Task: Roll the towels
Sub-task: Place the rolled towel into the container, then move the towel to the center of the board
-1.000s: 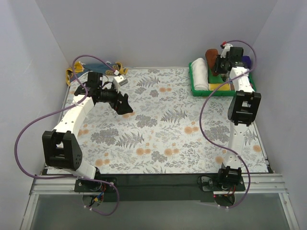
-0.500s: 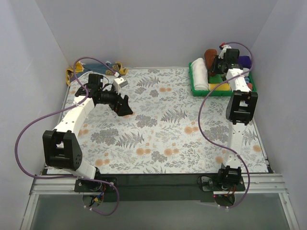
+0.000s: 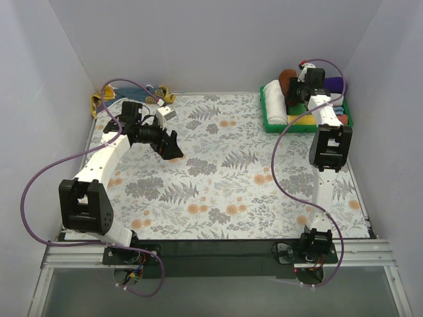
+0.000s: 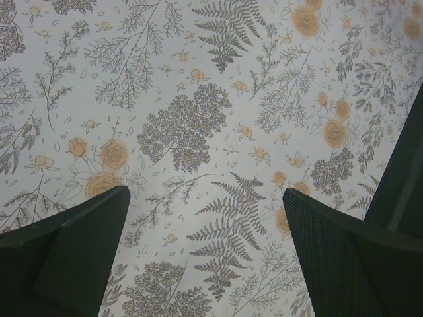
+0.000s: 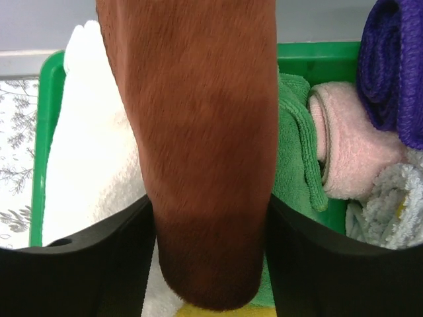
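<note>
My right gripper (image 3: 296, 91) is opening to let go of the rolled rust-brown towel (image 3: 288, 80) over the back of the green tray (image 3: 269, 121). In the right wrist view the towel (image 5: 198, 132) fills the gap between both fingers (image 5: 86, 264). The mustard-yellow towel with dark markings (image 3: 100, 101) lies crumpled at the back left corner, behind the left arm. My left gripper (image 3: 173, 146) is open and empty, well above the floral table cover (image 4: 205, 198).
The tray (image 5: 46, 132) holds a white rolled cloth (image 5: 86, 152), a green cloth (image 5: 294, 158), a pink one (image 5: 350, 152), a purple one (image 5: 396, 66) and a yellow one (image 5: 211, 312). Walls close in the back and both sides.
My right gripper has moved a little lower over the tray and is letting go of the brown towel. The left arm has barely moved.
</note>
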Robot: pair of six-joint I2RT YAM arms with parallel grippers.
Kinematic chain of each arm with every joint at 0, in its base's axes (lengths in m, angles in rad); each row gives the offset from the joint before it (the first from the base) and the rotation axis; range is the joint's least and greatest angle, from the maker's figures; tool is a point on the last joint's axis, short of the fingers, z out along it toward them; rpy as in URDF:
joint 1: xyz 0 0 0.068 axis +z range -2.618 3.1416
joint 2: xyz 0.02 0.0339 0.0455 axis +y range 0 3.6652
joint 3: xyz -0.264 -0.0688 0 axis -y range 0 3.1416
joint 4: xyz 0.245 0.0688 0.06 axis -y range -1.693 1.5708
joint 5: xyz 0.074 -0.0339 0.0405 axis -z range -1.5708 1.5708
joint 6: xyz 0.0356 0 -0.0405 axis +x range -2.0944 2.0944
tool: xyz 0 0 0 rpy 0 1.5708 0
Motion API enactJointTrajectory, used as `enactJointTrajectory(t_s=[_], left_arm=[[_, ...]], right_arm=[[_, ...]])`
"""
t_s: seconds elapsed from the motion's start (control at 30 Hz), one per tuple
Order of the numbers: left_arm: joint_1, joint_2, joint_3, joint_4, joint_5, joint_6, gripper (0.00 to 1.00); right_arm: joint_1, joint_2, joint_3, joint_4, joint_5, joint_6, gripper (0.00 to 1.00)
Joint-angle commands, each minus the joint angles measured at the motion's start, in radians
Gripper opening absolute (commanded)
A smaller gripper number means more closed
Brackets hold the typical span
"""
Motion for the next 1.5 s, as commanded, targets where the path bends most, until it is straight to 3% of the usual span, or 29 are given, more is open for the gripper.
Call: enactJointTrajectory(t_s=[0.0,0.27,0.33,0.47,0.5,0.73,0.93,1.03,1.2,1.47], left_arm=[[0.000,-0.009,0.008,0.012,-0.001,-0.003,0.98],[0.000,-0.012,0.018,0.013,-0.005,-0.002,0.98],[0.000,-0.014,0.018,0.016,-0.011,-0.002,0.98],[0.000,-0.020,0.024,0.018,-0.038,-0.016,0.98],[0.000,-0.020,0.026,0.018,-0.044,-0.020,0.98],[0.007,-0.040,0.049,0.027,-0.119,-0.054,0.98],[0.029,-0.023,0.119,-0.002,-0.196,-0.060,0.98],[0.033,0.006,0.167,0.025,-0.331,-0.054,0.98],[0.056,0.165,0.291,0.110,-0.513,-0.031,0.98],[0.098,0.562,0.636,0.157,-0.547,-0.051,0.91]], right_arm=[[0.005,-0.012,-0.015,0.035,-0.004,-0.008,0.58],[0.006,-0.087,-0.064,0.028,-0.024,-0.020,0.64],[0.006,-0.113,-0.081,0.028,-0.029,-0.021,0.71],[0.006,-0.151,-0.092,0.013,-0.017,-0.032,0.98],[0.006,-0.160,-0.095,0.006,-0.006,-0.037,0.99],[0.006,-0.239,-0.133,-0.053,0.048,-0.084,0.99],[0.006,-0.409,-0.222,-0.102,-0.003,-0.156,0.99],[0.006,-0.528,-0.240,-0.166,-0.070,-0.222,0.99],[0.008,-0.657,-0.299,-0.300,-0.154,-0.296,0.99],[0.011,-0.883,-0.562,-0.327,-0.227,-0.311,0.99]])
